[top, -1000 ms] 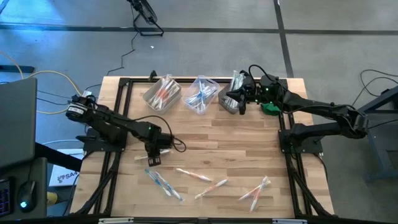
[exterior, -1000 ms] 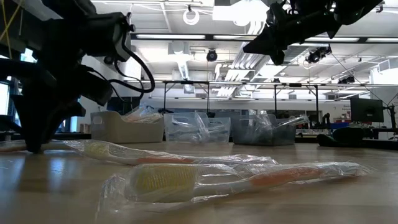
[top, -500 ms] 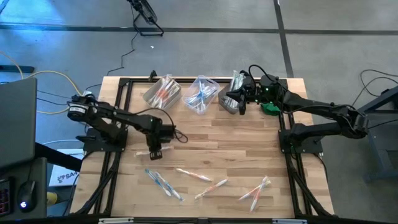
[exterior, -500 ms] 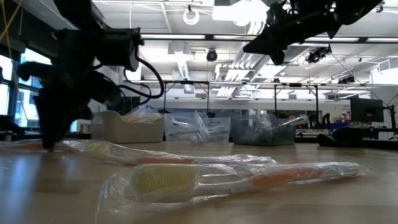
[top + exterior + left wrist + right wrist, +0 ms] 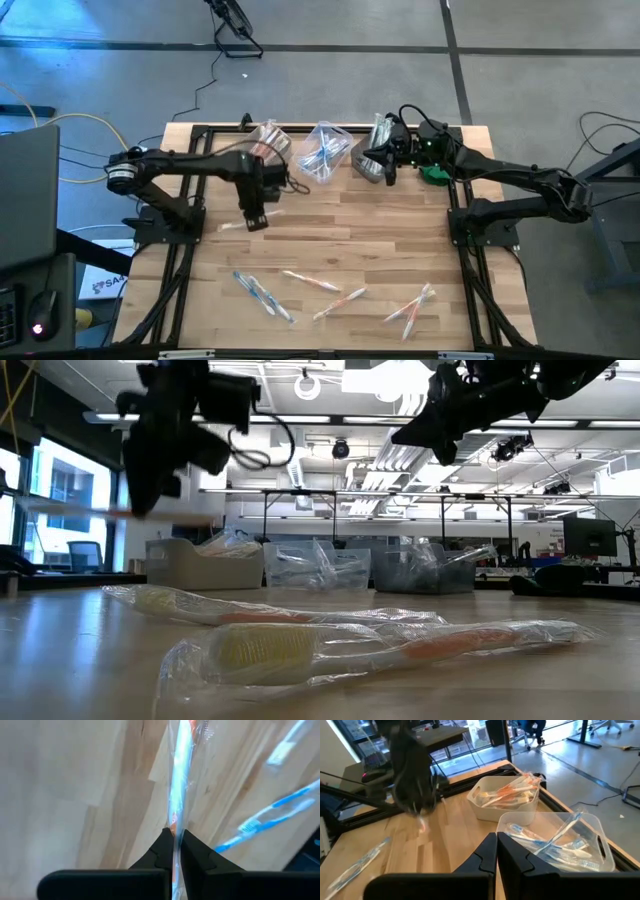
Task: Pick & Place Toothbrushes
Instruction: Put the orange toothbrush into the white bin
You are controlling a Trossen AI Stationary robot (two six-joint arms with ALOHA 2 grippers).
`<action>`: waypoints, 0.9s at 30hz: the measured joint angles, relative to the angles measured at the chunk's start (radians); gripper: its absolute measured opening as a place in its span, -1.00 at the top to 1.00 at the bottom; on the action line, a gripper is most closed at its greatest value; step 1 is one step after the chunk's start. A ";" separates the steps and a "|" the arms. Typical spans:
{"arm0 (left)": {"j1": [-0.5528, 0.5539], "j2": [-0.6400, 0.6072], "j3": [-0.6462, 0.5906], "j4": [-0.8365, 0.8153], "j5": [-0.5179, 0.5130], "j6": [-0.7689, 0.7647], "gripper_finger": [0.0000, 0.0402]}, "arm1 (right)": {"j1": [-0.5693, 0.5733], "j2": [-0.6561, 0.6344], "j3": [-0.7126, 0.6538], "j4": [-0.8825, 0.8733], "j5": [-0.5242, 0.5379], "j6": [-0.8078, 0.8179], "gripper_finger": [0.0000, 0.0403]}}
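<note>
Left gripper (image 5: 254, 218) clamped on orange toothbrush (image 5: 236, 225), lifted above table (image 5: 400, 240), likely bound for bin with orange brushes (image 5: 262, 150). Toothbrush slim, clear-wrapped, pinched mid-length, roughly level. Loose wrapped toothbrushes (image 5: 335, 300) lie along near edge. Right gripper (image 5: 388, 170) closed, empty, hovers by far right bin (image 5: 372, 165).
</note>
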 joint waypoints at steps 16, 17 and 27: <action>0.239 -0.001 0.678 -0.253 -0.232 0.037 0.95 | 0.000 0.000 0.000 -0.003 -0.063 0.000 0.98; 0.257 -0.001 0.701 -0.241 -0.251 0.038 0.95 | 0.000 0.000 0.000 -0.003 -0.063 0.000 0.98; 0.416 -0.011 0.664 -0.102 -0.392 0.089 0.95 | 0.000 0.000 0.000 -0.011 -0.062 0.008 0.98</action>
